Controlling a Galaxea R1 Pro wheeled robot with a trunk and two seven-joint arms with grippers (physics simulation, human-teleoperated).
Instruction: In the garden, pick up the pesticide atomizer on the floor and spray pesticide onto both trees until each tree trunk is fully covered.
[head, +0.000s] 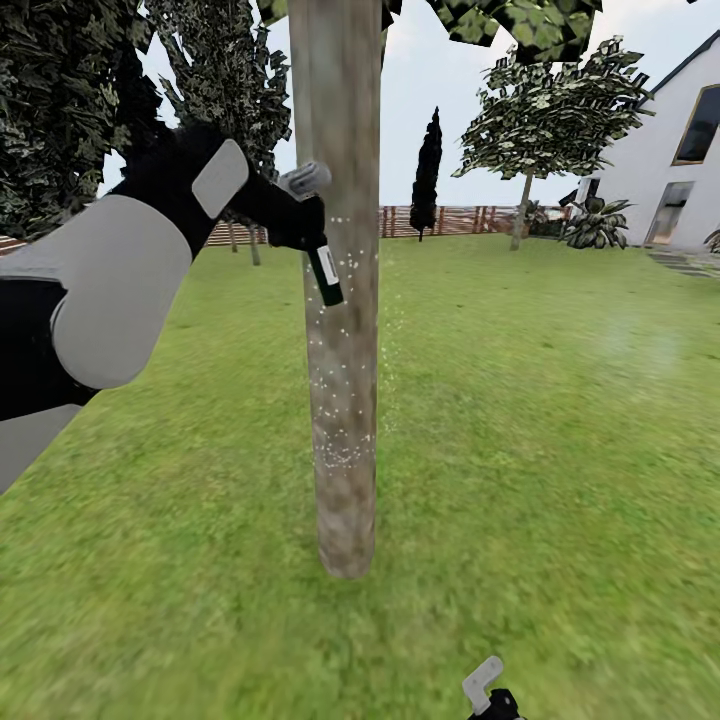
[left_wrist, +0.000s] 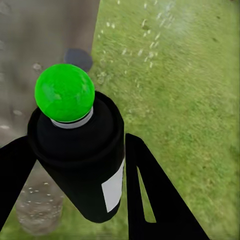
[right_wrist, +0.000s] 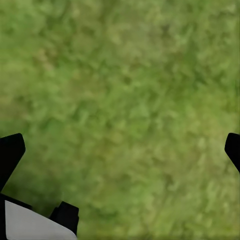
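Note:
The pesticide atomizer (head: 326, 272), a small black bottle with a white label, is held right against the near tree trunk (head: 340, 400), and my left gripper (head: 300, 222) is shut on it. In the left wrist view the atomizer (left_wrist: 80, 150) shows a round green top between the two black fingers (left_wrist: 150, 190), with the trunk (left_wrist: 45, 40) just beyond. White pesticide specks (head: 340, 450) dot the trunk's lower half, and more drift over the grass (left_wrist: 145, 30). A second tree (head: 545, 110) stands far off at the right. My right gripper (head: 490, 695) hangs low, open over bare grass (right_wrist: 120, 100).
Lawn (head: 550, 420) spreads all around the trunk. A dark conifer (head: 428, 170) and a wooden slat fence (head: 450, 220) line the far edge. A white house (head: 680, 150) stands at the far right, with palm-like plants (head: 597, 225) beside it.

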